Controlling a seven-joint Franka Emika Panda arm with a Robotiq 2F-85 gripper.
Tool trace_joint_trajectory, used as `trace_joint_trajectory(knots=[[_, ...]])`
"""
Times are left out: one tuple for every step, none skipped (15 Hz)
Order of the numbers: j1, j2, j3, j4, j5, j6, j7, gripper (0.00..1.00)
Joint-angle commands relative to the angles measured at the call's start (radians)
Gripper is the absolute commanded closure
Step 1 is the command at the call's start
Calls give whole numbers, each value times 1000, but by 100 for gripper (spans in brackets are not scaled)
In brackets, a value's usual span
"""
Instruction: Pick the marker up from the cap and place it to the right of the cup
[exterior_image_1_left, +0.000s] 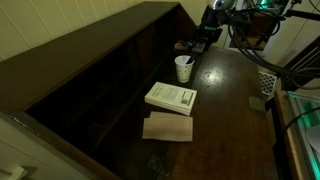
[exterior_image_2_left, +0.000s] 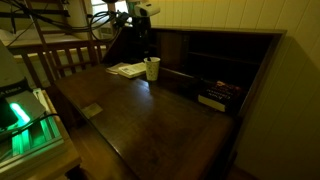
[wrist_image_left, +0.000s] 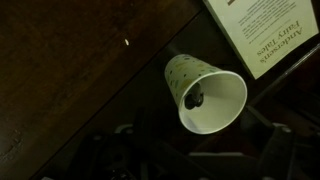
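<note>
1. The white paper cup (wrist_image_left: 210, 85) is standing upright on the dark wooden desk (wrist_image_left: 60, 60), just beside the white book (wrist_image_left: 265, 35).
2. The marker (wrist_image_left: 193, 98) is sitting inside the cup, its dark end sticking up out of the rim.
3. The gripper (wrist_image_left: 198, 152) is hovering above the cup, its dim fingers (wrist_image_left: 125, 145) standing apart and gripping nothing.
4. A tan cardboard piece (exterior_image_1_left: 168, 127) is lying beside the book.

On the desk (exterior_image_1_left: 230, 100) the cup (exterior_image_1_left: 184, 68) stands upright with the marker (wrist_image_left: 194, 98) inside it. The book (exterior_image_1_left: 171, 97) lies just beside the cup, and the cardboard piece (exterior_image_1_left: 167, 127) lies just past the book, away from the cup.
</note>
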Motion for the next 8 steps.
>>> trace_joint_trajectory(knots=[[4,37,-3,26,57,21,-36,23],[4,40,-2,27,57,22,-35,30],[3,43,-2,28,55,22,-34,36],[3,45,-1,30,53,20,-33,45],[3,48,-1,31,58,19,-36,45],[3,51,-1,31,63,17,-39,47],[3,54,0,30,58,17,-35,50],[2,57,0,29,55,18,-34,51]])
